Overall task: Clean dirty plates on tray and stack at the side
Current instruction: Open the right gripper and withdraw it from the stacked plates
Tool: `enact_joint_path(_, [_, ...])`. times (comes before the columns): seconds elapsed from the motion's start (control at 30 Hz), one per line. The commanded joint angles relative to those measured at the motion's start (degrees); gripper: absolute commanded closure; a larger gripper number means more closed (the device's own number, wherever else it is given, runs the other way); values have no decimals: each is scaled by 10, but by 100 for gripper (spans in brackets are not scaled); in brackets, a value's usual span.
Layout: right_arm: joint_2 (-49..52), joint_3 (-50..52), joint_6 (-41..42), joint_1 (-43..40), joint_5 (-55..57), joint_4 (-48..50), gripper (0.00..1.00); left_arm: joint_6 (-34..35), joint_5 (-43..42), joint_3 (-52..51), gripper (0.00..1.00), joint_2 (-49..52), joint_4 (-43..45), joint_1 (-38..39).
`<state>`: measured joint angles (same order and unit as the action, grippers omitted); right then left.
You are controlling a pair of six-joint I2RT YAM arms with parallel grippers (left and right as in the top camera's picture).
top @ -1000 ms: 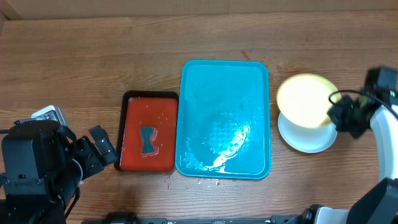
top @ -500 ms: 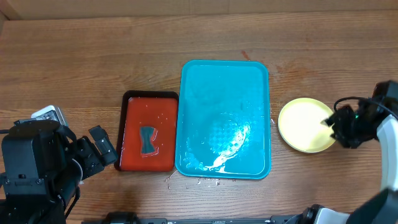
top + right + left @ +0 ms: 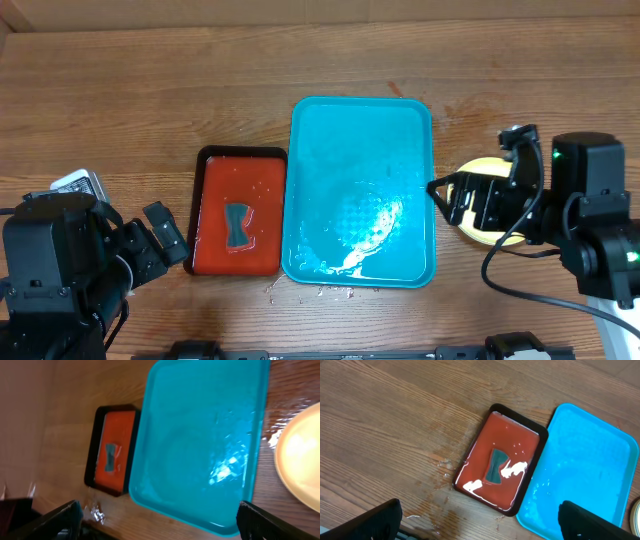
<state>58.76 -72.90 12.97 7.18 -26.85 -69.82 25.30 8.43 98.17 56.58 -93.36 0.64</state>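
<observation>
The turquoise tray lies mid-table, wet, with only water streaks in it. To its right the plates sit stacked on the wood, a pale yellow one on top and mostly hidden under my right arm. My right gripper hovers open over the stack's left edge, pointing toward the tray and holding nothing. In the right wrist view the yellow plate is at the right edge, beside the tray, and the right gripper stands wide. My left gripper rests open at the far left, empty; it shows spread wide in its wrist view.
A red tray with a black rim sits just left of the turquoise tray, holding liquid and a small dark pad. Water drops spot the wood along the tray's front edge. The red tray also shows in the left wrist view.
The right gripper brought the yellow plate down onto the white one, let go and opened. Its arm then swung to face the tray. The left arm has not moved.
</observation>
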Motion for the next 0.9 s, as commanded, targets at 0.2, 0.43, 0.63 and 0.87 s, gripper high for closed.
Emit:
enact_joint_path(0.2, [-5,-5,-23,8,60,-28,0,-5,8,2,0,-3,2,1])
enact_joint_path(0.43, [-69,10,-129,8,122,75,0,-5,8,2,0,-3,2,1])
enact_joint_path(0.63, [-210,139,-129,8,155,243,0,-5,8,2,0,-3,2,1])
enact_joint_path(0.87, [-381,372,-128,8,148,364,0,-5,8,2,0,-3,2,1])
